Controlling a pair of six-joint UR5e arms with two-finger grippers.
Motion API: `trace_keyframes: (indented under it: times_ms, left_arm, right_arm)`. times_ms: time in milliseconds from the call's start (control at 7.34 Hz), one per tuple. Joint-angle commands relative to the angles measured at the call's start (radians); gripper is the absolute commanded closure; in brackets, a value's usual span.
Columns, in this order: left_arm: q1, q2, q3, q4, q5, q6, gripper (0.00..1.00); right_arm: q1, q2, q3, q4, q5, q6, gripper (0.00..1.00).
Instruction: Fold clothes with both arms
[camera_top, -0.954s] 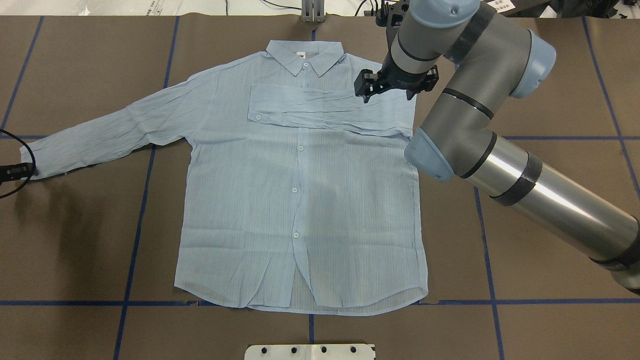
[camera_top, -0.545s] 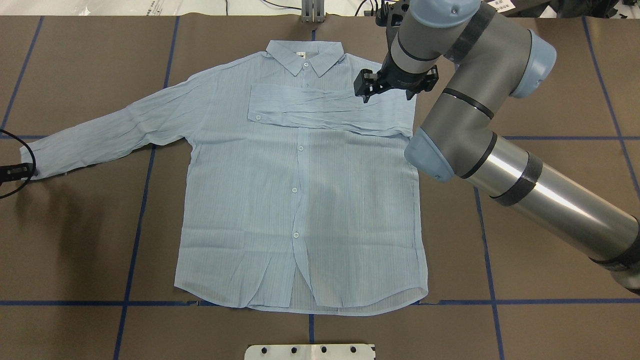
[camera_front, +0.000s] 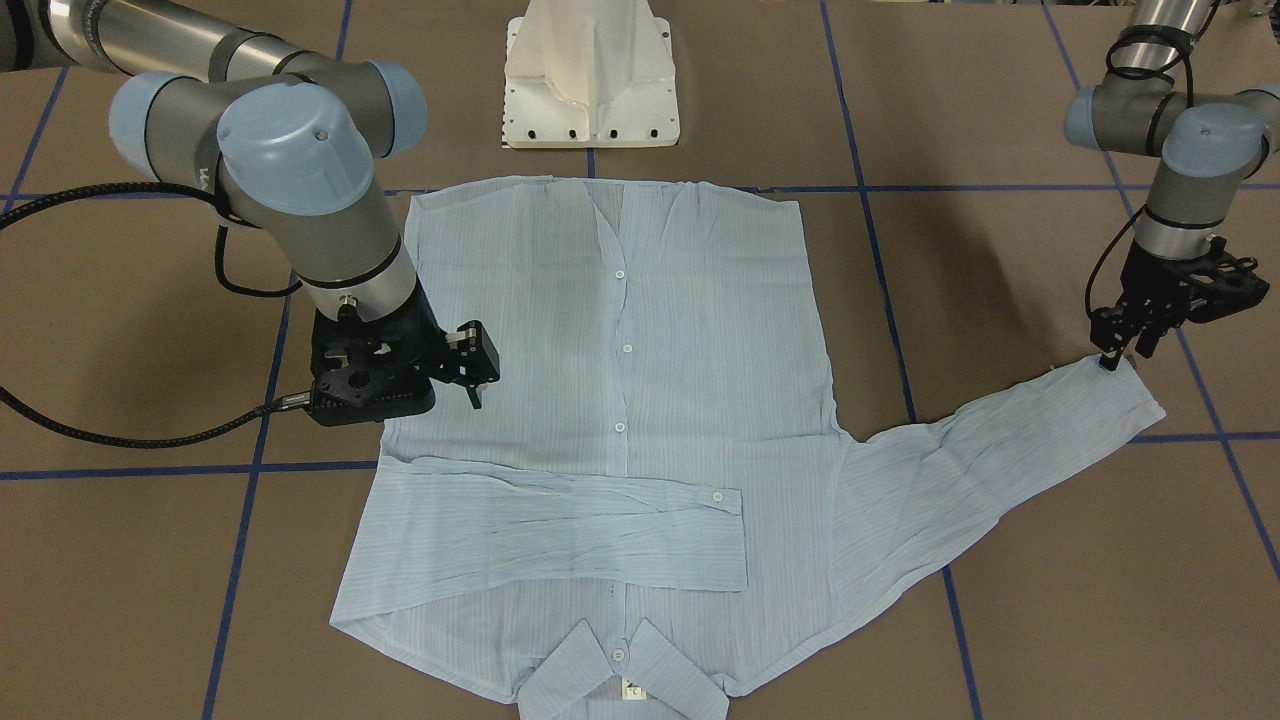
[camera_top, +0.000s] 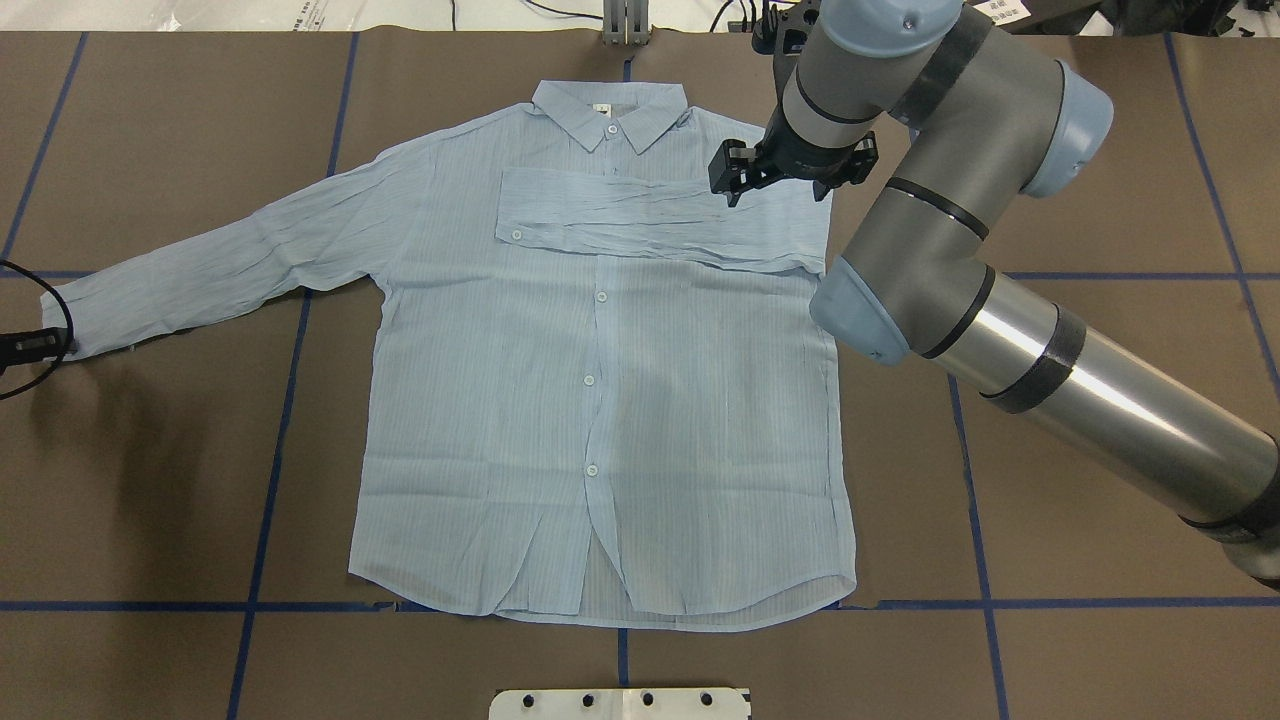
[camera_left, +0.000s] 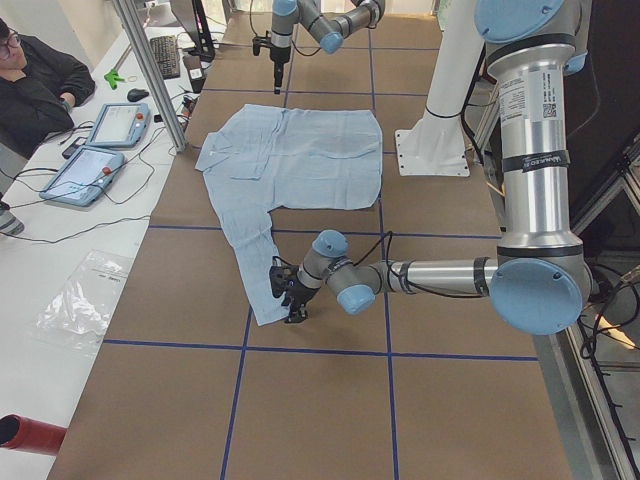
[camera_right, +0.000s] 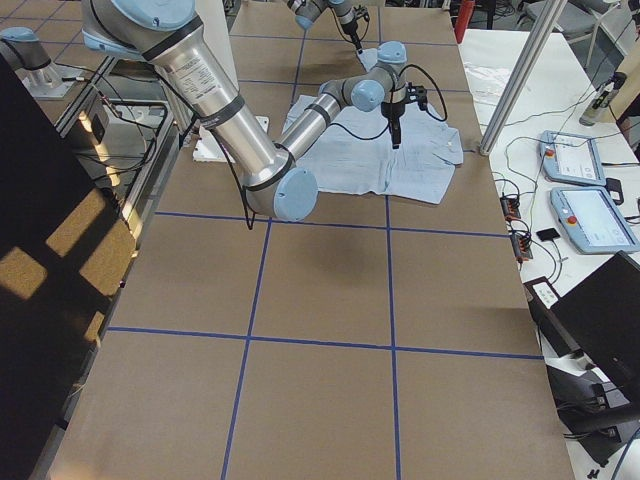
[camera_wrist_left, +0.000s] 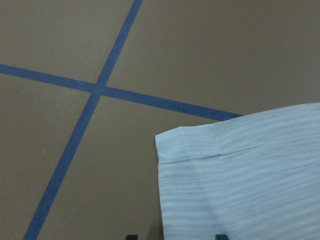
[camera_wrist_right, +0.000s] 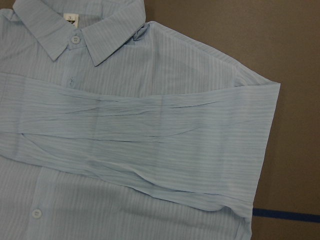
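Note:
The light blue striped shirt (camera_top: 600, 400) lies flat and buttoned, with its collar at the far side. One sleeve is folded across the chest (camera_wrist_right: 150, 150). The other sleeve (camera_front: 960, 470) stretches out to the robot's left. My left gripper (camera_front: 1112, 358) is low at that sleeve's cuff (camera_wrist_left: 240, 175). Its fingertips stand apart at the bottom edge of the left wrist view, with the cuff's edge between them. My right gripper (camera_front: 440, 385) hovers open and empty above the shirt's shoulder beside the folded sleeve. Its fingers are not in the right wrist view.
The brown table (camera_top: 1100, 500) is marked with blue tape lines (camera_top: 270, 450). The white robot pedestal (camera_front: 590, 80) stands behind the shirt's hem. A metal post (camera_top: 625, 25) stands at the far edge. Tablets (camera_right: 590, 190) and a seated person (camera_left: 30, 85) are beyond the table's far side.

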Motion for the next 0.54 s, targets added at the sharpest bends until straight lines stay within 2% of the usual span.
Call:
trace_keyframes:
  times_ms: [0,409]
  left_arm:
    - [0.002,0.0,-0.001,0.0,-0.002,0.0,0.41]
    - [0.004,0.0,-0.001,0.0,-0.005,-0.001,0.51]
  right_arm:
    - [0.001,-0.002,0.0,0.0,0.0,-0.001,0.0]
    - [0.001,-0.002,0.002,0.0,0.0,0.0,0.0]
